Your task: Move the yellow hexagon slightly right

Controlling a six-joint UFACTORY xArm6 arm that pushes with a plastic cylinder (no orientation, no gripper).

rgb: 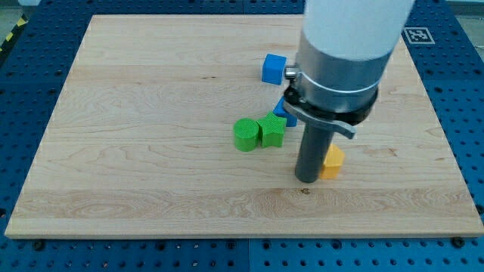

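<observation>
**Tip against the yellow hexagon's left side**

My tip (306,180) has no jaws; the rod's end rests on the board (151,113), touching the yellow hexagon (332,162) just to its right. Four others lie beyond it: two green blocks (246,134) (271,130) touching, up-left; one blue block (285,112) half hidden behind the arm; one blue cube (274,68) farthest. Bare board lies right of the hexagon, to the edge.
</observation>
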